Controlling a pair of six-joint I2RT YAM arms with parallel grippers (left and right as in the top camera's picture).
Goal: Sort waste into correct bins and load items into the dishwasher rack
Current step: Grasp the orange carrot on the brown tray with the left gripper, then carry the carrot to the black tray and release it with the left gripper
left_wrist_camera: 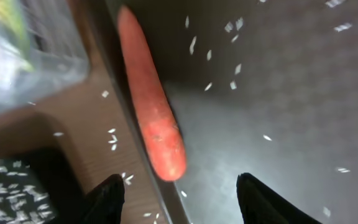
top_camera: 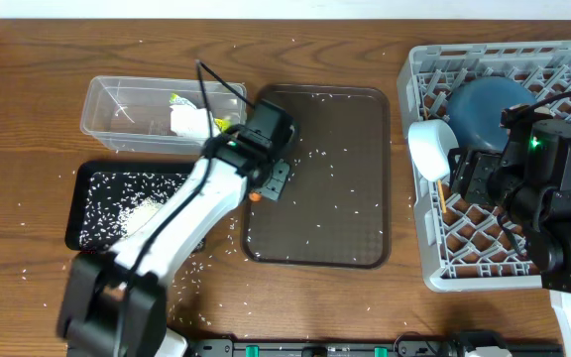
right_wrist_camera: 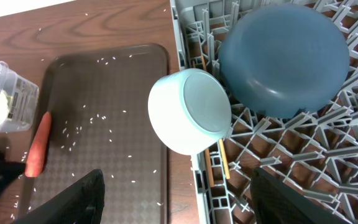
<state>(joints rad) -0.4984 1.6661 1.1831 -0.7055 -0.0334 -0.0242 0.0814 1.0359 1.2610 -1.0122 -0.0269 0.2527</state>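
Dishwasher rack [top_camera: 484,238] holds a dark-blue bowl [top_camera: 486,107] and a white bowl [right_wrist_camera: 188,112]. A tapered carrot [left_wrist_camera: 154,112] lies on the brown tray [top_camera: 335,198] rim. Left gripper [left_wrist_camera: 182,186] and right gripper [right_wrist_camera: 179,186] gape, empty.

Chopsticks [right_wrist_camera: 222,162] largely beneath white bowl [right_wrist_camera: 188,112] (ends visible)

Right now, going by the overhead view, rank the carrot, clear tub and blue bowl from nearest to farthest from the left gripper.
1. Carrot: right beside the left gripper, at the brown tray's left edge.
2. Clear tub: up and to the left on the table.
3. Blue bowl: far right, in the rack.
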